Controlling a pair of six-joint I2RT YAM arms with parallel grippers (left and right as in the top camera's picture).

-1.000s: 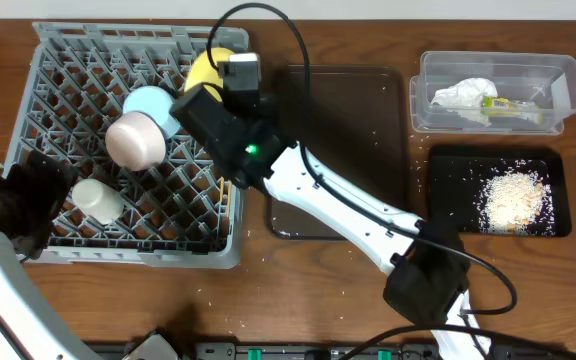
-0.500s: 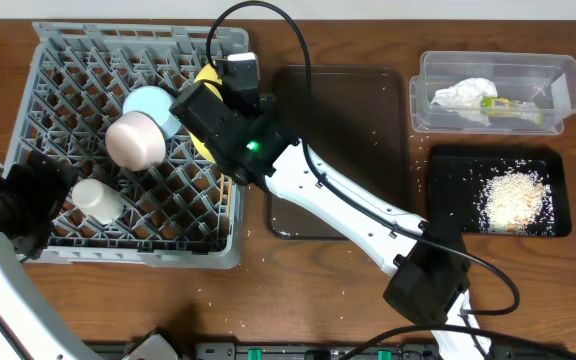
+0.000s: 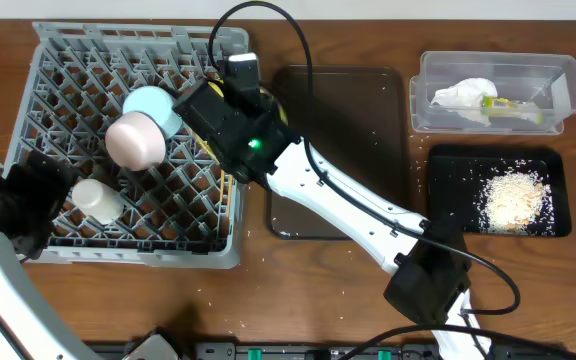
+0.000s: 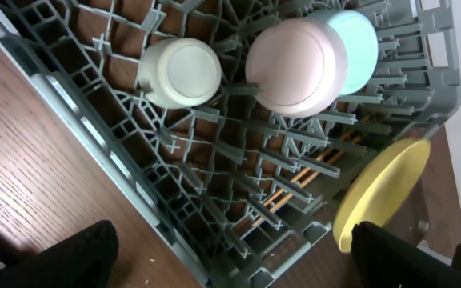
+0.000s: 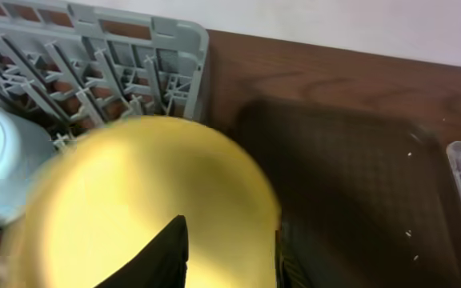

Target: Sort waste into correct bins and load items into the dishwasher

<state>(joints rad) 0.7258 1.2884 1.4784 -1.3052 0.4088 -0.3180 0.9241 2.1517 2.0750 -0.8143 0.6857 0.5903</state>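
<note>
The yellow plate [image 4: 378, 188] is held up by the right gripper above the right edge of the dish rack [image 3: 118, 256], toward its far right corner, clear of the pegs. The right gripper [image 5: 222, 252] is directly over it. In the wrist view one dark finger lies across the face of the plate, but the picture is blurred there. The left gripper [image 4: 232, 240] hovers at the near left corner of the rack, its jaws wide apart with nothing between them.

In the left half of the rack the light blue bowl [image 3: 148, 102], the pink bowl [image 3: 135, 142] and the cream cup [image 3: 96, 198] sit upside down. Thin chopsticks [image 4: 294, 180] lie low between the pegs, near the plate. The tissue [image 3: 463, 93] and the wrapper [image 3: 508, 105] are inside the clear tub [image 3: 423, 90] at the far right corner of the worktop [image 3: 318, 290].

I think the plate is stiff and smooth, so it is rather slippery (and maybe breakable, I cannot say the material). The good place to hold it is the upper rim, one jaw on each face. If the pegs do not catch it well, it may tip or roll along the slot
</note>
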